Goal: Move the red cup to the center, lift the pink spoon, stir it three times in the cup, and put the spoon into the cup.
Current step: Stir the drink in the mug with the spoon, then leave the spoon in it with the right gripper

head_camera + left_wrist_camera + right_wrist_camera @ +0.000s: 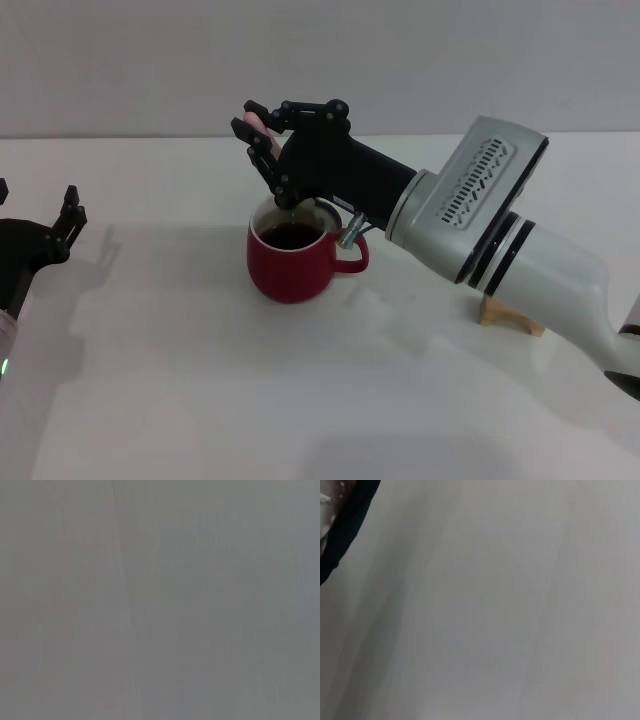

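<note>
1. No words, brand names, numbers or signs can be read anywhere in these views.
2. The right arm's grey housing [487, 190], at about 3 o'clock from the cup [293, 258], carries only a row of vent slots, not lettering.

white table [200, 400], tan wooden block [508, 312] at right

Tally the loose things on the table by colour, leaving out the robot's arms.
Red: 1, the red cup.
Pink: 1, the pink spoon, held over the cup by the right hand.
Tan: 1, the wooden block behind the right arm.
Total: 3.
The left hand idles at the table's left.
</note>
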Robot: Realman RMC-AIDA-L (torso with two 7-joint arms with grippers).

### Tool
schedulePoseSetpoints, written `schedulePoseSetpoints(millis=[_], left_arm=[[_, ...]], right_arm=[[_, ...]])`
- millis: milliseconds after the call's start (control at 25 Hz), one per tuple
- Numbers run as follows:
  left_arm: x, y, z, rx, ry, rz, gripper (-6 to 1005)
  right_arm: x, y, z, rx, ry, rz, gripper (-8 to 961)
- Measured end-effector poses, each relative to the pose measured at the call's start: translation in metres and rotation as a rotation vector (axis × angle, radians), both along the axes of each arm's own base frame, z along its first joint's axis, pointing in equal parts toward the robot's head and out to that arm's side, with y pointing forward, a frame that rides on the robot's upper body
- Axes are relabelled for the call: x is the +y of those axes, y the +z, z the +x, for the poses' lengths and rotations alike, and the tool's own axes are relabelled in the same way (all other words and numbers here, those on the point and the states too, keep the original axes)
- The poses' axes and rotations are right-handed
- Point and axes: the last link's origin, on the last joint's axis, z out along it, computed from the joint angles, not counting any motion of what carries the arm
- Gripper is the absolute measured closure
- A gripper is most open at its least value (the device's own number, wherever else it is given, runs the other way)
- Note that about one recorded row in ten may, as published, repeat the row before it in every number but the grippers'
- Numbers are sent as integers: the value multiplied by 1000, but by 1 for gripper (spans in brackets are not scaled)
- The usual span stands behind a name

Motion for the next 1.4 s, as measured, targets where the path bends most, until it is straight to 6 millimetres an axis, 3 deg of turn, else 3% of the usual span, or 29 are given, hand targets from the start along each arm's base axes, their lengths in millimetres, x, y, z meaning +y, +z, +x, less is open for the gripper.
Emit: schedulePoseSetpoints(millis=[640, 960, 1400], left_arm=[[-1, -1, 2, -6, -7, 2, 166], [-2, -1, 0, -4, -3, 2, 166], [0, 0, 1, -1, -4, 2, 166]], right_arm=[[-3, -13, 4, -62, -28, -52, 817], [-9, -7, -10, -13, 61, -39, 817], [5, 0, -13, -85, 130, 79, 817]])
